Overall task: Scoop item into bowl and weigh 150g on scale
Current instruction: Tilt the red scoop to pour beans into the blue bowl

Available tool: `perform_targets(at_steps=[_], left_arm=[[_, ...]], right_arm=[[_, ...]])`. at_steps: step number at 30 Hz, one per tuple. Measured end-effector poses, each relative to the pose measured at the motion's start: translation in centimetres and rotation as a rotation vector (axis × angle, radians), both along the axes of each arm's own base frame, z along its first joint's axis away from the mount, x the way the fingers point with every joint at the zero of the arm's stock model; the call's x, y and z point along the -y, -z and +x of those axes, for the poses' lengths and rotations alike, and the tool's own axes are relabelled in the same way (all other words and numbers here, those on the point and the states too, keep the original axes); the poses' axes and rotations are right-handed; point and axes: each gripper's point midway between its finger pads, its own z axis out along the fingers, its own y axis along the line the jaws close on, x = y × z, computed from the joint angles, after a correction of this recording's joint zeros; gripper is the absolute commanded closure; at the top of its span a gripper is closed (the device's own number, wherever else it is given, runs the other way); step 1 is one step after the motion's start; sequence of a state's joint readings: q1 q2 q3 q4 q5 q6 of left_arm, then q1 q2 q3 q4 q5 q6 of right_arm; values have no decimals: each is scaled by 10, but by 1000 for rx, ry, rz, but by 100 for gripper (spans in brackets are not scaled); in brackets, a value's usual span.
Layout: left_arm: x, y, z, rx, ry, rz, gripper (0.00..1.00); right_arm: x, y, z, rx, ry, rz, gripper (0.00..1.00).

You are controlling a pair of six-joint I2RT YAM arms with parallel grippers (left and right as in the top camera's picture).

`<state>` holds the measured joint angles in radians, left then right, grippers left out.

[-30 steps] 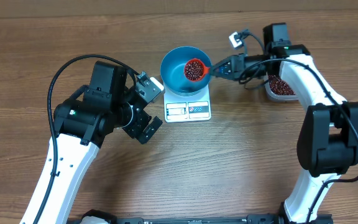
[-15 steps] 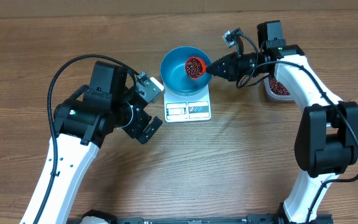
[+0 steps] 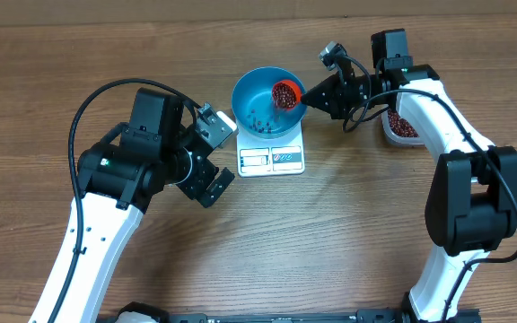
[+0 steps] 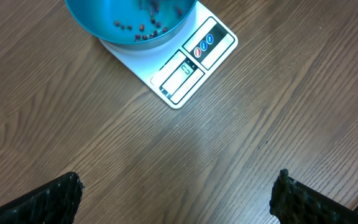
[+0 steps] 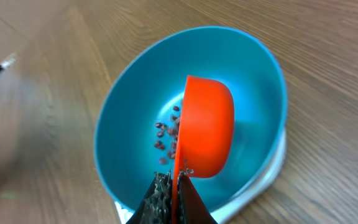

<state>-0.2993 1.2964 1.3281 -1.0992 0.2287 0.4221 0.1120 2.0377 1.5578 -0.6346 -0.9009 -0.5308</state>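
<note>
Now, nearest us, the left fingers (image 4: 51, 198) hang spread wide and empty over open bench (image 3: 348, 233), just left of the scale (image 3: 272, 160). Its display edge shows clear of the blue bowl (image 3: 251, 112) on its far half. Change up top: the orange scoop (image 5: 207, 134), level and full a second ago, is tipped on edge, red-brown beans (image 5: 166, 134) spilling in. The right fingers (image 5: 169, 199) clamp its handle tight. Well to the right sits the bean tub (image 3: 404, 126).

White shell links and boxy black joint housings (image 3: 155, 117) make up the left arm (image 3: 86, 244) and right arm (image 3: 440, 106), each showing a tiny green light (image 3: 413, 63). A thin black cable (image 3: 83, 109) loops beside the left arm, and more black cabling bunches on the right.
</note>
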Motion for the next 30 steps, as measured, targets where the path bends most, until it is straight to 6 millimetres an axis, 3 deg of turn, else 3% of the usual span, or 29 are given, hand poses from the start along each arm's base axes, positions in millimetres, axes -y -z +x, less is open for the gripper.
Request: perform_targets(at_steps=[10,23,30], left_arm=[[0,0,0,0,0,0,0],[0,0,0,0,0,0,0],[0,0,0,0,0,0,0]], right_arm=[[0,-5,15,96,5,-15,96],[-26,-4,2,92,-53,-14,96],[-26,0,3,91,-42,-44,96]])
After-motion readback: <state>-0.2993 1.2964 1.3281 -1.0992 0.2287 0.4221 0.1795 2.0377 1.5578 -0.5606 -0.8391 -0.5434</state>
